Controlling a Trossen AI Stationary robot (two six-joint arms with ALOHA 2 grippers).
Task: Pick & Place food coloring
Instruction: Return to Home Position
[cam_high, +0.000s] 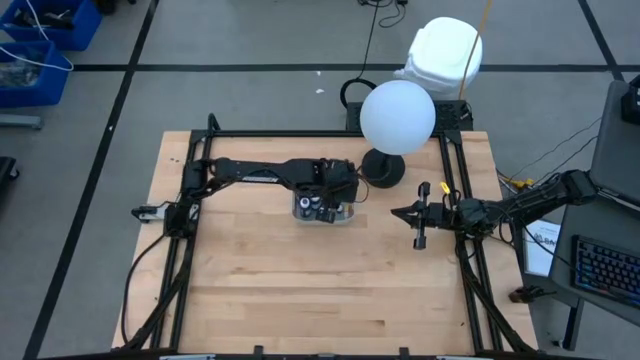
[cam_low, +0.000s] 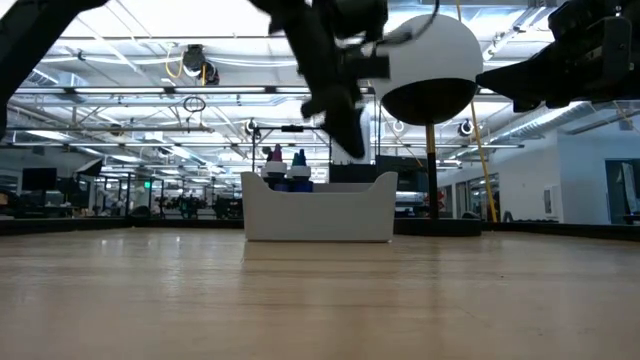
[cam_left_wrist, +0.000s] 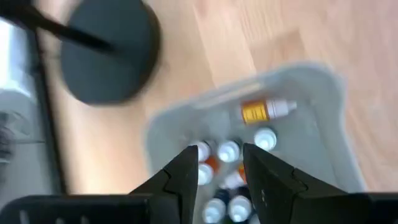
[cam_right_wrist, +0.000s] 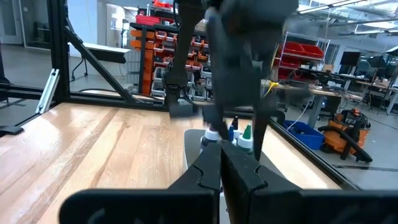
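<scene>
Left wrist view: the left end effector (cam_left_wrist: 221, 154) hung over the grey tray (cam_left_wrist: 314, 84), its fingers parted by a moderate gap with nothing between them.
Food coloring: the small bottles (cam_left_wrist: 229, 150) sat inside the tray, most of them upright in a cluster. One yellow-labelled bottle (cam_left_wrist: 264, 112) lay on its side, apart from the cluster.
Likely reason: an empty, parted end effector above a filled tray suggested the dropping was done and the arm was free to pull away.
Right arm: the right end effector (cam_right_wrist: 221, 163) had its fingers pressed together on nothing. It waited near the desk's right side, well apart from the tray, probably to keep out of the way.
High view: this showed both arms together, and the white globe (cam_high: 397, 116) on its black stand just beside the tray. The left arm hid part of the bottles.
Low view: this alone showed the tray flat on the desk (cam_low: 320, 300), bottle tops rising above its wall, and the left end effector clear of the rim.
</scene>
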